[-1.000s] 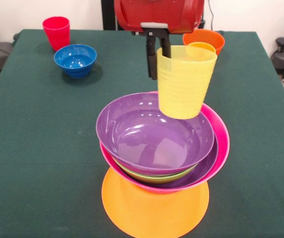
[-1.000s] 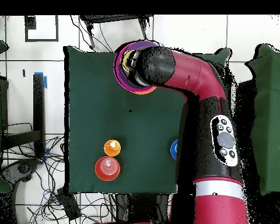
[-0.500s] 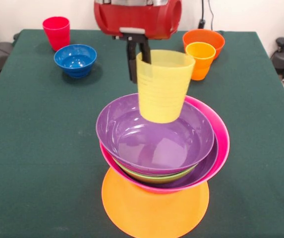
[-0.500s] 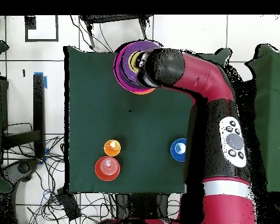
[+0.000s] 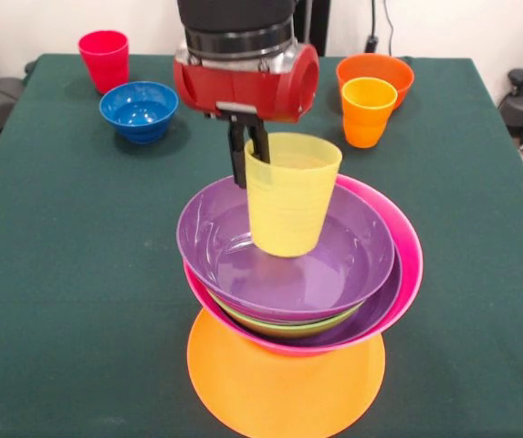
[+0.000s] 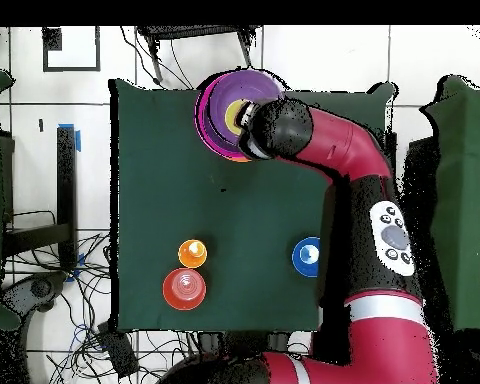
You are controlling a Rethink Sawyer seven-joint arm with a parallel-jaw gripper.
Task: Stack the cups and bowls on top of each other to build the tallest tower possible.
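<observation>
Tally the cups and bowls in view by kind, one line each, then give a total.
Cups: 3: yellow cup, orange-yellow cup, red cup.
Bowls: 7: orange base bowl, pink bowl, lime green bowl, two purple bowls, blue bowl, red-orange bowl.
Total: 10

Glossy red arm (image 6: 369,190) with rounded casings, black joint sections between. Red wrist housing (image 5: 245,84) at upper centre of front view, silver ring and black cylinder above it, small grey plate on its front. Dark narrow gripper (image 5: 245,151) beneath. Grey oval button panel on black link at right of overhead view; pale band lower down.
</observation>
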